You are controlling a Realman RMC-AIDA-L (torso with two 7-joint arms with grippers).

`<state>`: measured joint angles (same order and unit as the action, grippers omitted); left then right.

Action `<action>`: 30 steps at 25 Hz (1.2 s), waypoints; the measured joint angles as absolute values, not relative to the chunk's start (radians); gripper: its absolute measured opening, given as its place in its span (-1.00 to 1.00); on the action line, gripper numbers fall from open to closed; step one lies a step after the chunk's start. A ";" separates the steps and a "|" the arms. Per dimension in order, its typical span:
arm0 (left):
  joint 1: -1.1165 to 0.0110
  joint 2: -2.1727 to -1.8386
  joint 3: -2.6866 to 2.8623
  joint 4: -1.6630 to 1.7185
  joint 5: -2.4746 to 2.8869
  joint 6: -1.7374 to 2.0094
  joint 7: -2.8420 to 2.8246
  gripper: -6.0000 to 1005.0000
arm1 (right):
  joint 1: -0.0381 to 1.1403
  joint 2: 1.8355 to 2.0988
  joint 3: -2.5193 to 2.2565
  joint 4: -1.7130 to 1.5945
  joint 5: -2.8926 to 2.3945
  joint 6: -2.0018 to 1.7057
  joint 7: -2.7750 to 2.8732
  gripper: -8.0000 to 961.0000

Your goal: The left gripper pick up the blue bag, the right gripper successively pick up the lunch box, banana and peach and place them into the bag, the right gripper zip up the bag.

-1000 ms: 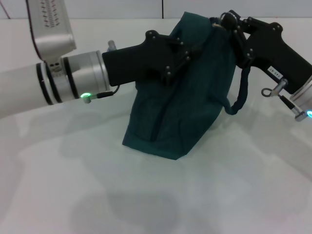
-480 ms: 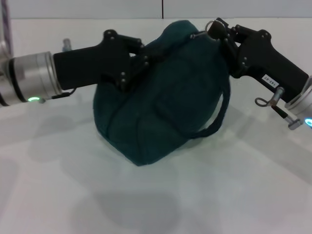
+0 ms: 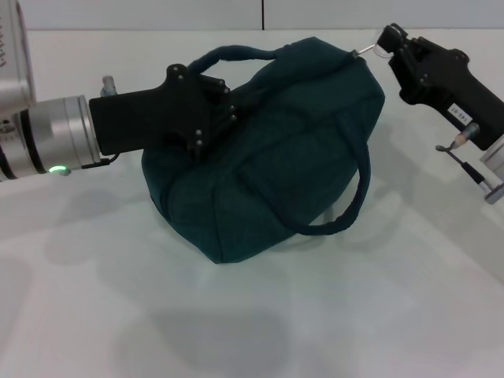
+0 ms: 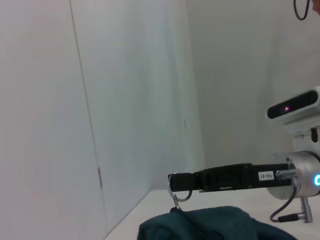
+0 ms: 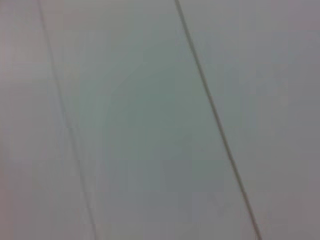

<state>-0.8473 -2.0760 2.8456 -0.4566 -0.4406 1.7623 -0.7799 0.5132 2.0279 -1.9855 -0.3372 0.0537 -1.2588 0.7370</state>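
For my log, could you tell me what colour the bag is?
The blue bag is plain dark teal, shown best in the head view.

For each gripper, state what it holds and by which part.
The left gripper grips the blue bag by its top fabric; the right gripper pinches the bag's zip ring pull.

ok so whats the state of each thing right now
bag: zipped shut, bulging, bottom resting on the table
zip pull ring: pinched by the right gripper at the bag's end
left gripper: shut on the bag's top edge
right gripper: shut on the ring
near handle: hanging loose
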 joint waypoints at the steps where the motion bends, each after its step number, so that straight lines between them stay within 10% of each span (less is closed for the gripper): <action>1: -0.847 -2.076 2.846 -0.456 -0.442 1.761 -0.779 -0.91 | 0.513 2.028 -1.984 -0.333 0.058 -1.254 0.739 -0.95; 10: -0.846 -2.080 2.845 -0.450 -0.448 1.759 -0.756 -0.91 | 0.513 2.020 -2.007 -0.324 0.065 -1.247 0.743 -0.91; 21: -0.839 -2.082 2.844 -0.446 -0.459 1.760 -0.755 -0.92 | 0.462 2.015 -1.974 -0.283 0.064 -1.282 0.688 0.03; 30: -0.837 -2.083 2.844 -0.417 -0.460 1.762 -0.744 -0.92 | 0.523 2.020 -1.986 -0.247 -0.014 -1.138 0.652 0.04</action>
<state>-0.8375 -2.0827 2.8440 -0.4173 -0.4600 1.7622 -0.7440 0.5233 2.0200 -1.9861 -0.2474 -0.0137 -1.1382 0.6524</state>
